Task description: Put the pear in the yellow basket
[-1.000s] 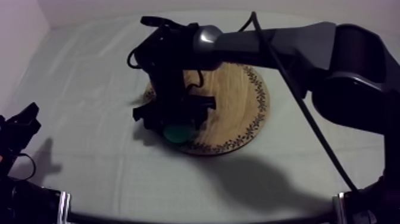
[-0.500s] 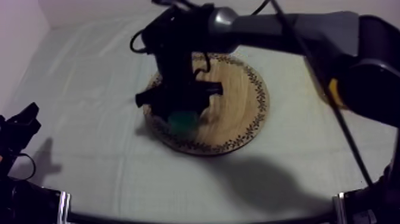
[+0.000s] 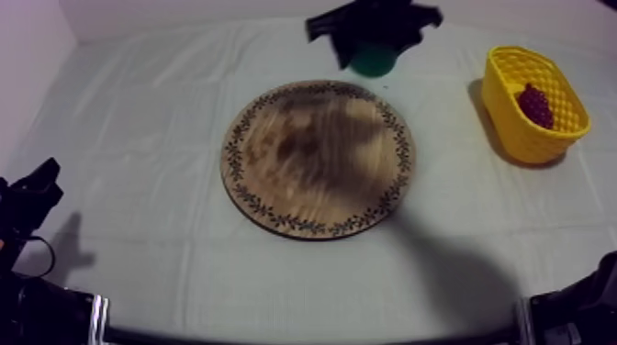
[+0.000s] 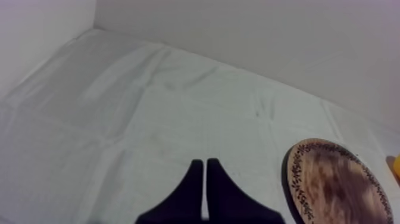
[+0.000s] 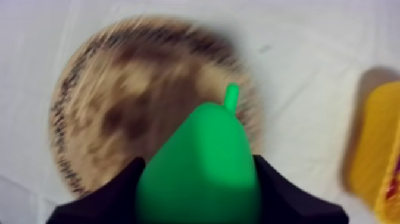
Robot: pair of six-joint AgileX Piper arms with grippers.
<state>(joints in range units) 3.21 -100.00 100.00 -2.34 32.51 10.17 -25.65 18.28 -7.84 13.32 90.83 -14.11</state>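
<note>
The fingers (image 5: 108,199) of your right gripper (image 3: 371,44) clamp the pear (image 5: 202,170) between them; your left gripper (image 4: 205,165) keeps its fingers together.

One round wooden board (image 3: 317,161) with a patterned rim. One yellow basket (image 3: 516,130). Toy fruit comes to two pieces — one green pear (image 5: 201,164) and one dark red bunch of grapes (image 3: 535,105). One bench (image 3: 138,128) carries the lot. Two arms, a left arm (image 3: 28,216) and a right arm (image 3: 577,307), with two sets of black jaws — two fingers (image 4: 191,190) in each, four fingers in all.
</note>
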